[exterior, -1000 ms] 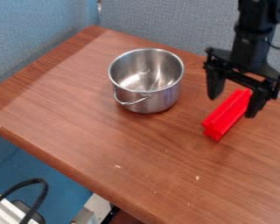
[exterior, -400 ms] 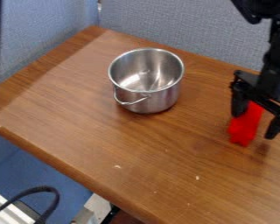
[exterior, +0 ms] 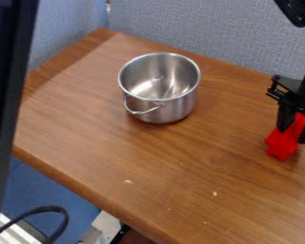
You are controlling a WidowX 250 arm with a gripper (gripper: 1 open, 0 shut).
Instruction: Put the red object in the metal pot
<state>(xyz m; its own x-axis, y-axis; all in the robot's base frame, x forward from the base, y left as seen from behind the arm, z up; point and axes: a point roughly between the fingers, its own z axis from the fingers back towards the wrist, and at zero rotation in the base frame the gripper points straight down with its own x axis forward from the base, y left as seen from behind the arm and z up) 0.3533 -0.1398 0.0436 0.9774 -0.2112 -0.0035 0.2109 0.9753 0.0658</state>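
The metal pot [exterior: 172,108] stands upright and empty on the wooden table, its thin wire handle lying down against its front. Far right, near the frame's edge, the red object [exterior: 284,146] rests on the table with its upper end between the black fingers of my gripper [exterior: 293,128]. The jaws stand close against its sides, gripping it from above. The arm above is cut off by the frame's top right corner. Pot and red object are about a pot's width apart.
The brown wooden table [exterior: 104,143] has its front edge running diagonally from left to lower right. A dark out-of-focus vertical band [exterior: 8,105] covers the left of the view. Blue wall panels [exterior: 66,24] stand behind the table. Cables [exterior: 28,227] lie on the floor below.
The gripper came down over the red object and its jaws narrowed onto it. Gripper and red object shifted right, toward the frame's edge. The dark band at left has widened.
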